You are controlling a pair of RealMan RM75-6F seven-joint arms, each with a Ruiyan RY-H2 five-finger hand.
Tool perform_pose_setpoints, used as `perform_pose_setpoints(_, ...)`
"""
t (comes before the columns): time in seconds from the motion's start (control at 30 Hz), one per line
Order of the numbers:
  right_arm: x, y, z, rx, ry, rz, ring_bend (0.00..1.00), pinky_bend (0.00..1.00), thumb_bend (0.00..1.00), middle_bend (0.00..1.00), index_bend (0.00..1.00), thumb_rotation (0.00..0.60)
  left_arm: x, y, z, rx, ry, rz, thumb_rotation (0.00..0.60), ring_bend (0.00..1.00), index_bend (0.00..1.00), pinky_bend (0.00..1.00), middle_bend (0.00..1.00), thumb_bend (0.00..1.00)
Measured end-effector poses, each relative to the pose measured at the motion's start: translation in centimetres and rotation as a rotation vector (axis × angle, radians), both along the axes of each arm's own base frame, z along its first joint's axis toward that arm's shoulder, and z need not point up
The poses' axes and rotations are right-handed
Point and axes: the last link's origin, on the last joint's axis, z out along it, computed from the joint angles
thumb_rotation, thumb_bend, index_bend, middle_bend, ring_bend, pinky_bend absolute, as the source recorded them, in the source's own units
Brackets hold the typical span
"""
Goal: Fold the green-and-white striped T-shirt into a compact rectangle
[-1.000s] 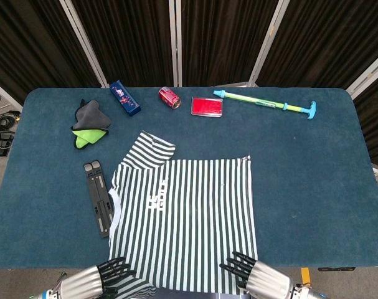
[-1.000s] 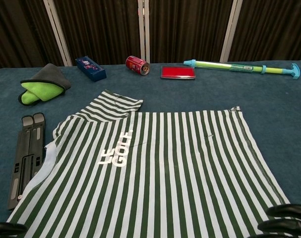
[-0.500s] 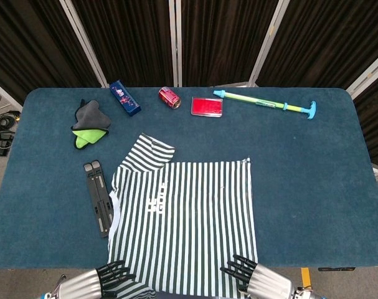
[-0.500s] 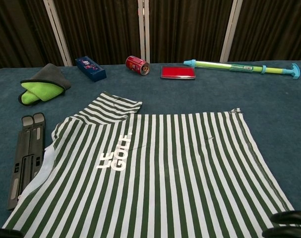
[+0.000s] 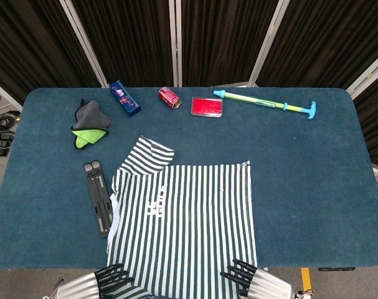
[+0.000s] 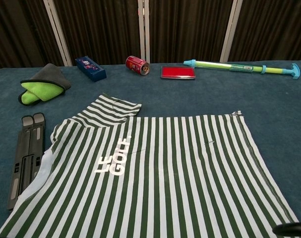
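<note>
the green-and-white striped t-shirt [image 5: 182,221] lies flat, print side up, on the blue bench [image 5: 313,187], with its near long edge running off the bench's front edge, where both hands meet it. its long axis runs left to right: the collar end points left toward the black folding stand [image 5: 97,197] just beside it, the hem end points right, and one sleeve [image 5: 148,153] sticks out toward the far side of the bench. the left hand [image 5: 108,278] sits at the shirt's near-left corner and the right hand [image 5: 245,276] at its near-right corner, dark fingers [image 5: 237,271] curled down onto the striped cloth; whether they are actually pinching the fabric or only resting on it cannot be told, since the contact is at the very edge of the head view, and the chest view shows only a sliver of the right hand. a hand at each near corner suits squaring the cloth or lifting that edge over for a first fold, so the folding proper looks not yet begun. well beyond the shirt, along the far edge, lie a grey-and-green cloth [image 5: 88,124], a blue box [image 5: 125,98], a red can [image 5: 169,97], a red case [image 5: 207,106] and a long green-and-blue pump toy [image 5: 266,104], all clear of the work.
</note>
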Motion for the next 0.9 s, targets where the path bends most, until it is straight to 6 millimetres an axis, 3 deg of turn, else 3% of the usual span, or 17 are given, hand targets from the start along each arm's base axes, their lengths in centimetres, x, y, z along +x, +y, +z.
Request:
perform_pose_setpoints(0.4,0.1,-0.4,-0.2,-0.008,-0.007,-0.007,0.00,0.00,0.48,0.02,0.74,0.600,-0.2,0.4,-0.1,0.013,-0.004,0.018,0.600,0.00,0.68,0.00,0.00,0.57)
perform_pose_setpoints(0.67,0.2,-1.8,0.2,-0.049,-0.027,-0.043,0.00,0.00,0.48,0.02,0.74,0.600,0.0,2.5,0.1,0.085,-0.031,0.076,0.600,0.00,0.68,0.00,0.00,0.57)
perform_pose_setpoints(0.9,-0.3,-4.8,0.5,-0.098,-0.051,-0.143,0.00,0.00,0.48,0.02,0.74,0.600,0.3,5.9,-0.4,0.169,-0.058,0.186,0.600,0.00,0.68,0.00,0.00,0.57)
